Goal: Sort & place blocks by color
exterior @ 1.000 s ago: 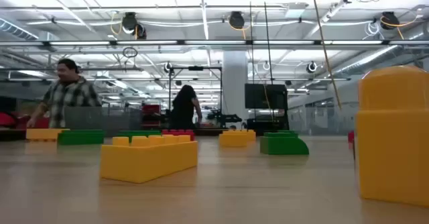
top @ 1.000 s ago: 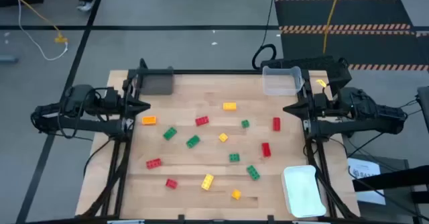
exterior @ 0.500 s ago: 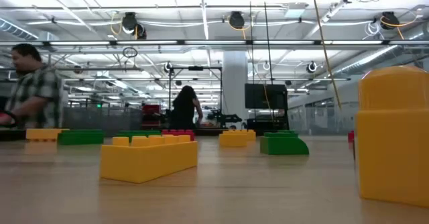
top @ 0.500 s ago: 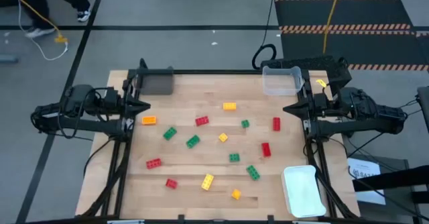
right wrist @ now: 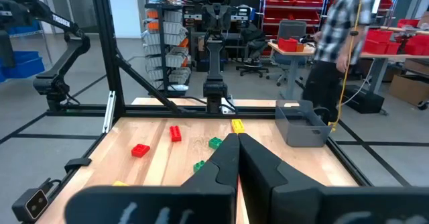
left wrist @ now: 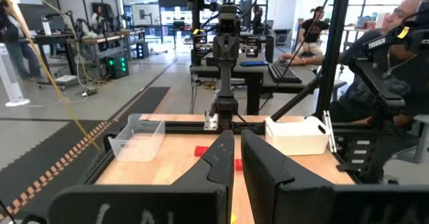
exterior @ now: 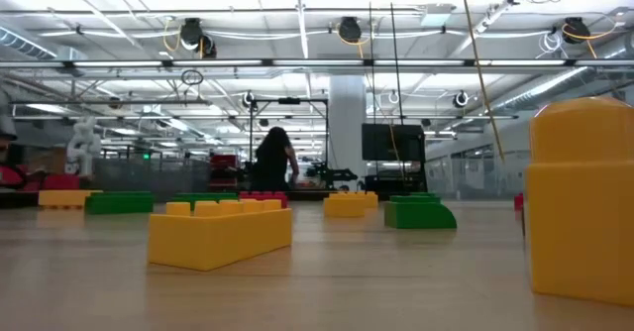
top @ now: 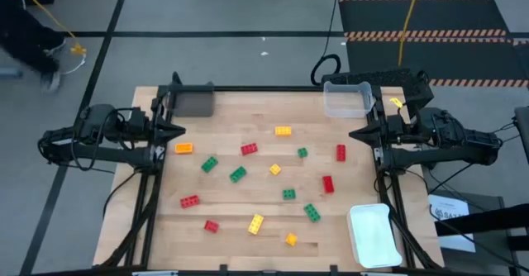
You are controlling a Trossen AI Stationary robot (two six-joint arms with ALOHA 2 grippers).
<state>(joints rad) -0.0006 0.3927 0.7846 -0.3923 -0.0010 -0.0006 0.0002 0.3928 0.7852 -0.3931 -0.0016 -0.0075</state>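
A wooden table [top: 347,177] is lying under two dark robot arms that are waiting at its opposite edges, and neither arm has moved over the last second. The left gripper [top: 175,130] is hovering over the table's left edge with its fingers together, showing only a thin slit between them in the left wrist view. The right gripper [top: 357,133] is hovering over the table's right edge, its fingers likewise pressed together. Red, green and yellow blocks [top: 238,173] are lying scattered across the middle of the table, exactly where they were a second ago, none of them held. A grey bin [top: 193,102] is sitting at the table's far left corner, a clear bin [top: 345,99] at its far right corner, and a white bin [top: 374,236] at its near right corner, all three apparently empty. The only change is off the table: a person [top: 25,36] is walking past on the floor beyond the table's far left corner. Sorting appears not to have begun.
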